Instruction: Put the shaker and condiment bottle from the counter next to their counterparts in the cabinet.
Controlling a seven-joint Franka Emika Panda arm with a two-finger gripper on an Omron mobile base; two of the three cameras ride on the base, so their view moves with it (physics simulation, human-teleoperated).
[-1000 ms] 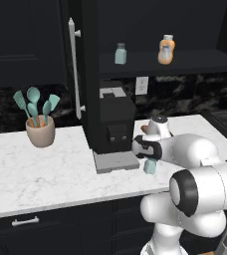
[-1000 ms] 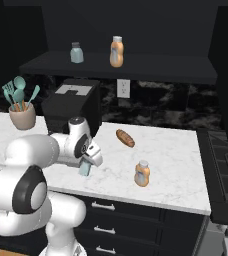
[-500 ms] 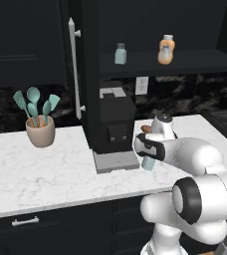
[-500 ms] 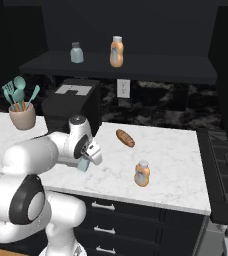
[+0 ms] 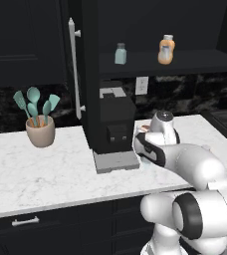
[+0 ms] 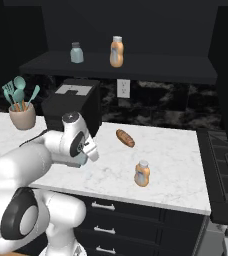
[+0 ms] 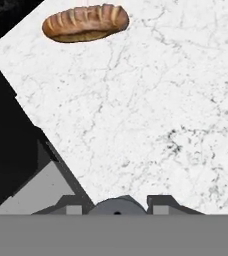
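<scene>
Shaker [image 7: 117, 205] with its dark cap sits clamped between the gripper [image 7: 117, 206] fingertips at the bottom centre of the hand view, above the white counter [image 7: 151, 115]. A bread roll [image 7: 85, 22] lies at upper left. In the right base view, the orange condiment bottle [image 6: 142, 173] stands at centre right; its counterparts [image 6: 117, 51] sit on the cabinet [image 6: 121, 70] shelf at top.

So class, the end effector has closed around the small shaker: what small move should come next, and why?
Probably lift straight up. The end effector grips the shaker low over the counter, beside the coffee machine; the cabinet shelf sits well above.
</scene>
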